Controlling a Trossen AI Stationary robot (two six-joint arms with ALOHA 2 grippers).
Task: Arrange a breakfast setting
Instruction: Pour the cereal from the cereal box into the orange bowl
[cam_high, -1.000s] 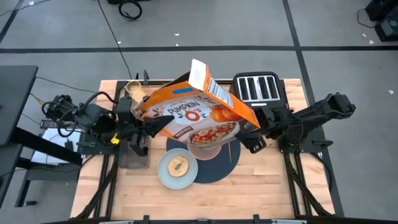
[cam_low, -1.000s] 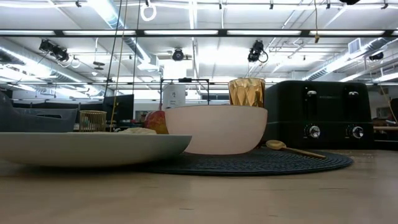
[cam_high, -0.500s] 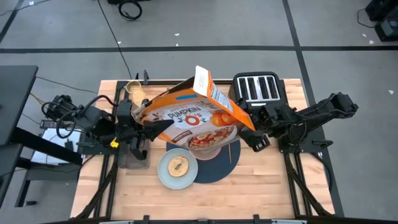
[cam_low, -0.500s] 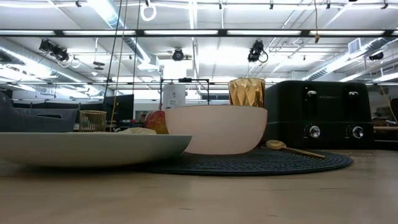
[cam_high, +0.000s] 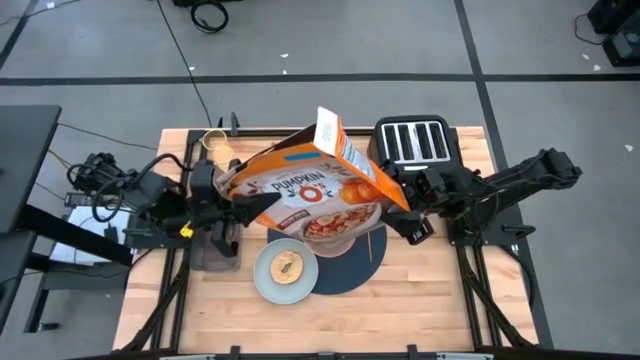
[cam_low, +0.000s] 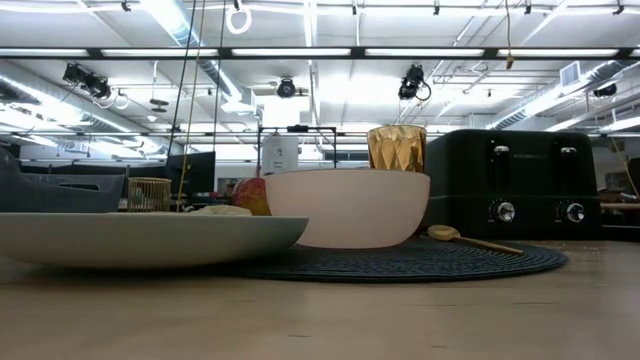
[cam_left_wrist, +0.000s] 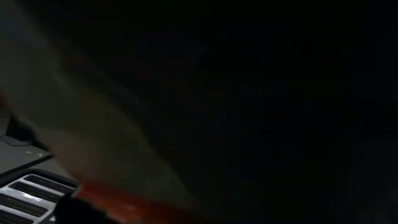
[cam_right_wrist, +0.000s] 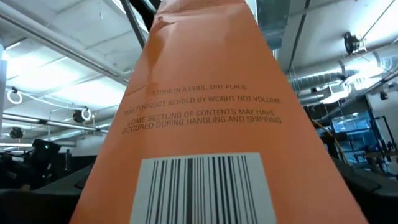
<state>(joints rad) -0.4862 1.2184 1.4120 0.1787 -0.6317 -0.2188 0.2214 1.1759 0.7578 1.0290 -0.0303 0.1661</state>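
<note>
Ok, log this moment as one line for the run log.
left gripper: on cereal box | right gripper: at box's other end | box: tilted over bowl | plate: on placemat edge

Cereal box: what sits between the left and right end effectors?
In the high view, the cereal box spans the stretch between the left end effector and the right end effector, tilted above the bowl.

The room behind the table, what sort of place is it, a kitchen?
Probably not: it looks like a lab or workshop. The low view shows an open ceiling with strip lights and hanging cameras, and the high view shows cables on a taped concrete floor.
</note>
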